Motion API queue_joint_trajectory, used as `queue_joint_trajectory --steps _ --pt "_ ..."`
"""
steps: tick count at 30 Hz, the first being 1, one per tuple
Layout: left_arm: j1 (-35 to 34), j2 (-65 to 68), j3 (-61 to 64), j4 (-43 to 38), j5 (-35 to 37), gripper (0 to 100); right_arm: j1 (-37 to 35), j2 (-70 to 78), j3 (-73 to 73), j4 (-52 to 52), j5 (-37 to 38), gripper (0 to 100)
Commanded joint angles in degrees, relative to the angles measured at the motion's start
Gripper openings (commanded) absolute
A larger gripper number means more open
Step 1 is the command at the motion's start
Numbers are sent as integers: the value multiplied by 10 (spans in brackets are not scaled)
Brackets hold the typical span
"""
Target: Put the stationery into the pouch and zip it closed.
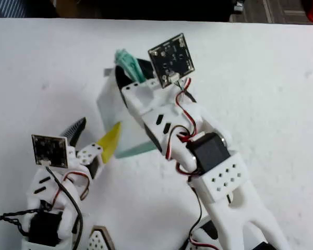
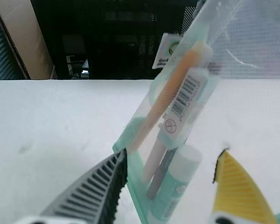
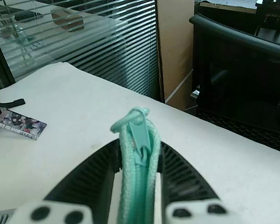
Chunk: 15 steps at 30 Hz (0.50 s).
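Pinching the far end of the pouch [image 1: 112, 107], the right gripper [image 1: 133, 72] has its black jaws pressed together on the teal zip [image 3: 133, 186]. The slider [image 3: 141, 135] and its pull tab stand just above the jaw tips. The pouch stands on edge on the table [image 1: 261, 78], left of centre and tilted. Its zip end is far and raised, and its teal bottom hem is near, by the left gripper [image 1: 100, 124].

That gripper's grey and yellow jaws are spread, with the pouch's near corner between them. The grey tip is just beside the hem, but I cannot tell whether it touches. Through the clear wall an orange pen [image 2: 177, 88], a labelled tube [image 2: 184, 107] and a white stick [image 2: 177, 182] lie packed together inside. I cannot tell whether the zip is fully shut.

The pouch looks light, and its thin film walls are soft and probably slick. It will likely sag and twist unless held at two places, and the loose contents may slide toward the low end and shift the weight. The fabric zip band and the stitched hem seem the best holds, being thicker and rougher than the film. Jaws closing on the film alone could slip off or crease it. The slider is small and stiff, so a firm pinch on the tab should serve, with the other end braced. A card [image 3: 18, 123] lies well apart on the table.
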Motion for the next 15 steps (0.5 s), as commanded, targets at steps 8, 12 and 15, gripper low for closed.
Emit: queue_joint_trajectory --steps 8,12,15 --pt "-6 -1 -7 -10 7 312 67 44 -33 49 -6 15" --pt "-6 -1 -7 -10 7 312 105 40 49 26 -4 15" --pt "-6 -1 -7 -9 7 312 132 35 116 -17 -4 15"
